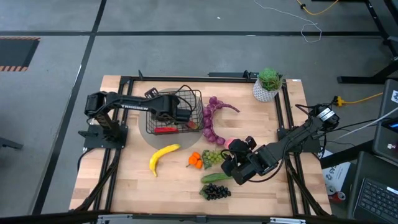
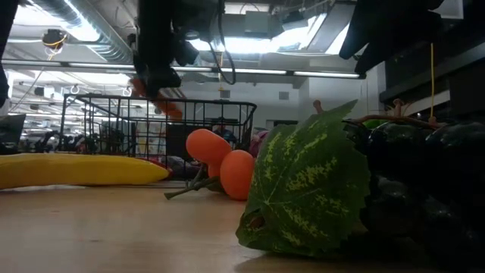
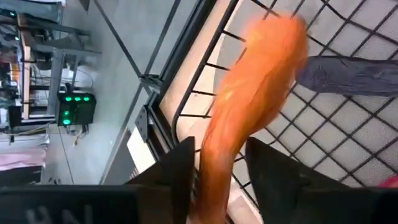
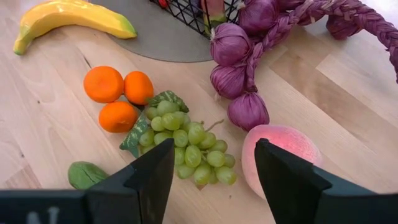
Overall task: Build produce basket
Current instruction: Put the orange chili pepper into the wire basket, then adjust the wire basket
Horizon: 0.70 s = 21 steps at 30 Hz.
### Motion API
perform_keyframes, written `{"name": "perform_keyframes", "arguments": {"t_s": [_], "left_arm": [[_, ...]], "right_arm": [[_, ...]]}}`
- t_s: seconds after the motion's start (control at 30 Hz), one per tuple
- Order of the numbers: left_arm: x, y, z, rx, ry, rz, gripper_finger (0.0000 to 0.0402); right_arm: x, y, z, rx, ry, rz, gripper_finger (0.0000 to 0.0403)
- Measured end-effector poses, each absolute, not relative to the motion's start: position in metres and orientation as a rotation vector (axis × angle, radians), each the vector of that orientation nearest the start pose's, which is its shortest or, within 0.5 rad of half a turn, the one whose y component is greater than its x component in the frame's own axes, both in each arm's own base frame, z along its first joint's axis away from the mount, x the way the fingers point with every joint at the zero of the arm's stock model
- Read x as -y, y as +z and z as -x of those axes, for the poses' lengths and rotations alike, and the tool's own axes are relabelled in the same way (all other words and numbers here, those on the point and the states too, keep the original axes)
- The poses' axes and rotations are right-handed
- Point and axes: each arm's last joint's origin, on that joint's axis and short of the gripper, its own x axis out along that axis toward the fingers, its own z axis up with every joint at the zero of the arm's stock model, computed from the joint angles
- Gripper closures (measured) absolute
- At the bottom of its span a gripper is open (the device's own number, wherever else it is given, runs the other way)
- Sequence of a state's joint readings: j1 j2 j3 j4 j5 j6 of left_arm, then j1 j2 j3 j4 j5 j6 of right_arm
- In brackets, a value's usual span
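You're mid-drop: left end effector (image 3: 217, 163) over basket (image 1: 194, 99), fingers spread loosely around orange chilli (image 3: 255, 106). Right end effector (image 4: 212, 163) spread above green grapes (image 4: 186, 146); descend, pinch them next.

One basket (image 1: 186, 99), wire mesh, on one grey mat (image 1: 149, 134). One banana (image 1: 161, 155). Three oranges (image 4: 118, 93), clustered. One bunch of green grapes (image 4: 186, 146) and one bunch of dark grapes (image 1: 216, 191). One peach (image 4: 280, 152). One cucumber (image 1: 214, 178). One purple braided string of bulbs (image 1: 211, 118); four bulbs (image 4: 239, 74) are seen clearly in the right wrist view, the full number cannot be told. One red chilli (image 1: 165, 130) lying in the basket and one orange-red chilli (image 3: 255, 112) above it. One potted plant (image 1: 268, 84). Two arms, each with one gripper: left gripper (image 1: 183, 115), right gripper (image 1: 231, 169).
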<state>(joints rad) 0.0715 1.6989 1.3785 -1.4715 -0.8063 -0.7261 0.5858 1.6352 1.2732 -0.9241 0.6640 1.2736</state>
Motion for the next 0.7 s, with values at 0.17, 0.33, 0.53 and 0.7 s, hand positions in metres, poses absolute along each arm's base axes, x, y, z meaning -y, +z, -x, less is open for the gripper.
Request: {"name": "perform_keyframes", "arguments": {"t_s": [0.17,0.33,0.53,0.7], "left_arm": [[-0.037,0.259,-0.285,-1.331,1.154,-0.141,0.0216],[-0.032,0.258,-0.286,-1.319,1.141,-0.144,0.0193],[-0.021,0.257,-0.287,-1.353,1.08,-0.067,0.0192],[-0.002,0.254,-0.287,-1.417,0.985,0.087,0.0195]], "right_arm": [[-0.158,0.249,-0.271,-0.784,-0.662,-0.407,0.0182],[-0.158,0.249,-0.271,-0.786,-0.661,-0.409,0.0182],[-0.158,0.249,-0.271,-0.786,-0.661,-0.409,0.0182],[-0.158,0.249,-0.271,-0.786,-0.661,-0.41,0.0182]]}}
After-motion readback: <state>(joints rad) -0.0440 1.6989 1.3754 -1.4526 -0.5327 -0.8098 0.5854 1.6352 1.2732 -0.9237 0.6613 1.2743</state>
